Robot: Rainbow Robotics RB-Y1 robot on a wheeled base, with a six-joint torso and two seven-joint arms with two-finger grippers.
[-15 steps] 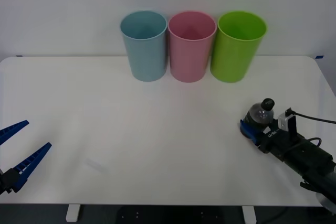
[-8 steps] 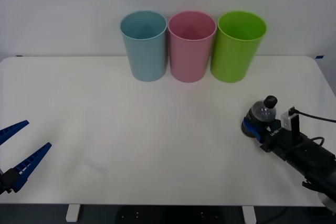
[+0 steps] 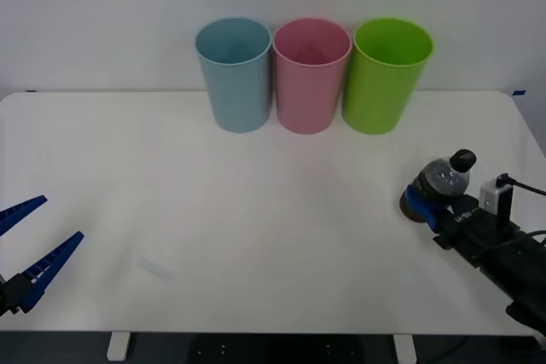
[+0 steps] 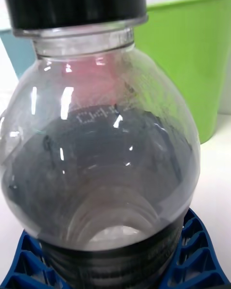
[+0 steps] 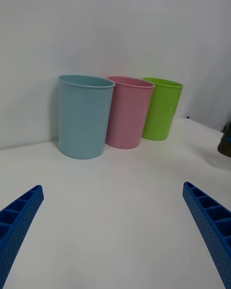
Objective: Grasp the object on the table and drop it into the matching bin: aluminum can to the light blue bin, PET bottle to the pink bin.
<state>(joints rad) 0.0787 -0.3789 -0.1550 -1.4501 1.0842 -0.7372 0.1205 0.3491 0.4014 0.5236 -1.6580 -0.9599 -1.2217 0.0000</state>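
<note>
Near the table's point(image 3: 256, 236) right edge, the PET bottle point(image 3: 439, 187) is clamped low between the right gripper's point(image 3: 424, 205) blue fingers and tilted outward. With only its base gripped, it could pivot or slip during carriage toward the pink bin point(image 3: 311, 74). The left gripper point(image 3: 32, 240) is parked with its fingers spread.

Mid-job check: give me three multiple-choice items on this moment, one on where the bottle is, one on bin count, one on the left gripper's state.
1. Where is the PET bottle?
A. in the pink bin
B. in the right gripper, at the table's right side
C. beside the left gripper

2. How many bins stand at the back?
A. two
B. three
C. four

3. The left gripper is:
A. open, holding nothing
B. shut on the bottle
C. inside a bin

Answers: 1 B, blue fingers clasp its base; 2 B, the light blue bin, pink bin and green bin; 3 A, its fingers are spread.
</note>
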